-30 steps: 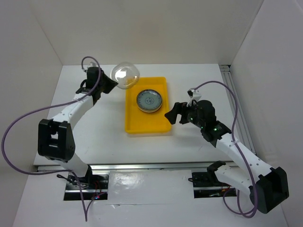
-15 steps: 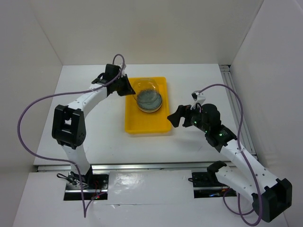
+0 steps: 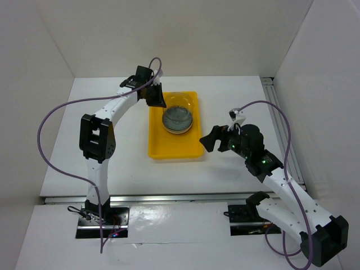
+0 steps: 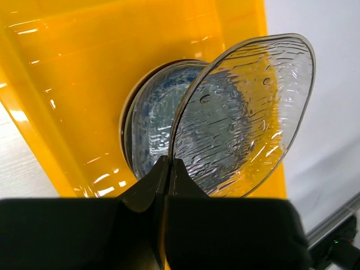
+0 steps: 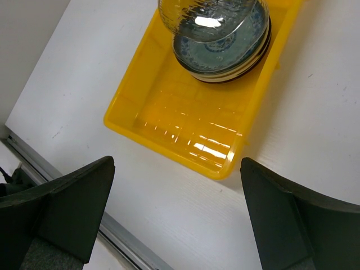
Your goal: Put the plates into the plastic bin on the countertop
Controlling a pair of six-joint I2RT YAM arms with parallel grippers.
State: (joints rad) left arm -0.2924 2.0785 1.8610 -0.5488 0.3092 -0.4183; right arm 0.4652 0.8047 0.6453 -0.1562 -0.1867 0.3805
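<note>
My left gripper (image 3: 159, 100) is shut on the rim of a clear glass plate (image 3: 181, 104), held tilted just above the stack of plates (image 3: 178, 122) in the yellow plastic bin (image 3: 171, 147). In the left wrist view the fingers (image 4: 167, 169) pinch the textured glass plate (image 4: 242, 118) in front of the stack (image 4: 149, 126), whose top plate is teal-blue patterned. My right gripper (image 3: 209, 138) is open and empty, hovering right of the bin's near corner. The right wrist view shows the bin (image 5: 185, 129), the stack (image 5: 222, 53) and the glass plate (image 5: 205, 17) over it.
The white countertop (image 3: 112, 152) lies on both sides of the bin, bounded by white walls. A metal rail (image 3: 281, 121) runs along the right side. The near half of the bin holds nothing.
My left gripper has carried the glass plate rightward from outside the bin's left edge to over the stack. My right gripper has drawn back slightly to the right.
</note>
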